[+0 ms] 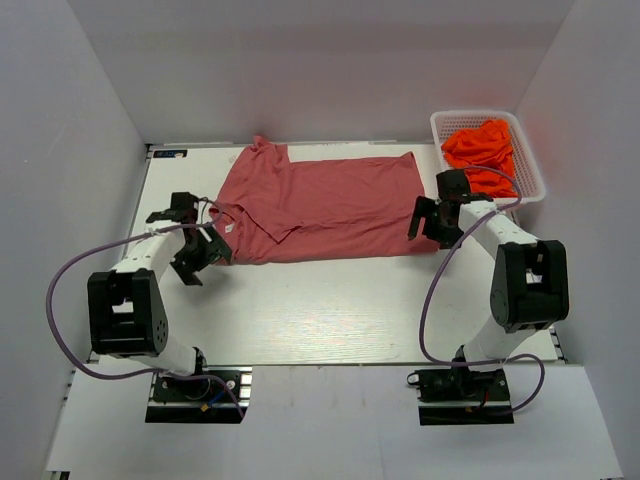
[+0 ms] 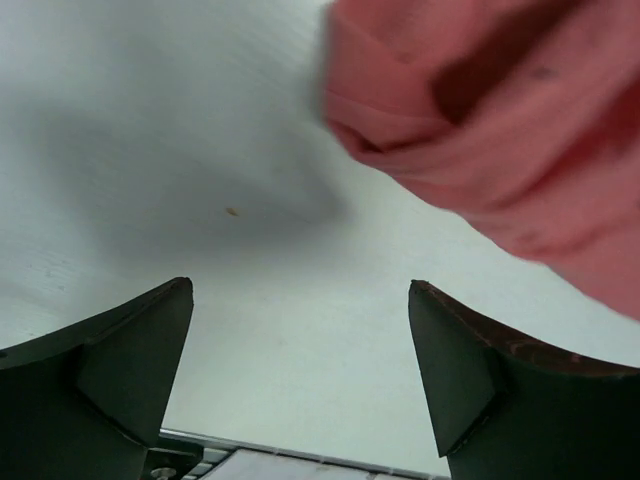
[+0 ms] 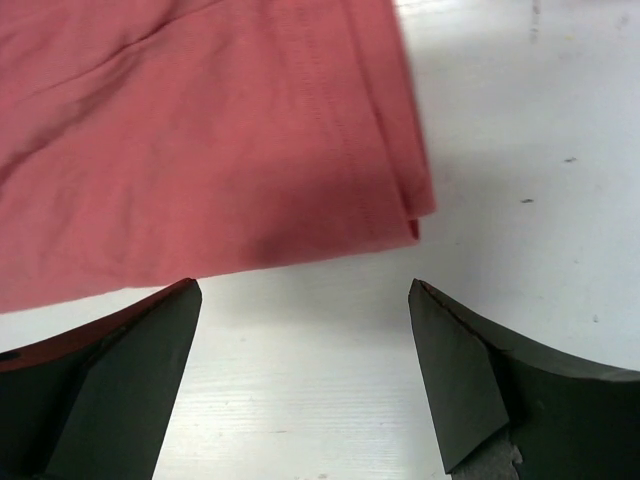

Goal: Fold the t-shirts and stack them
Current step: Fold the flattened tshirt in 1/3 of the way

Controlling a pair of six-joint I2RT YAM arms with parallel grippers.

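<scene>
Looking at the rose-red t-shirt (image 1: 320, 205), it's lying flat on the tabletop (image 1: 330, 310) with its long axis running left to right: neck end by the left claw (image 2: 300, 285), hem end by the right claw (image 3: 300, 285). Both claws are hanging wide open and empty, each just beside its own end. The hem corner is sitting right ahead of the right one. The shirt's looking folded lengthwise, soft, a bit rumpled. The orange tees (image 1: 482, 148) are sitting in the basket (image 1: 530, 160), far right.
</scene>
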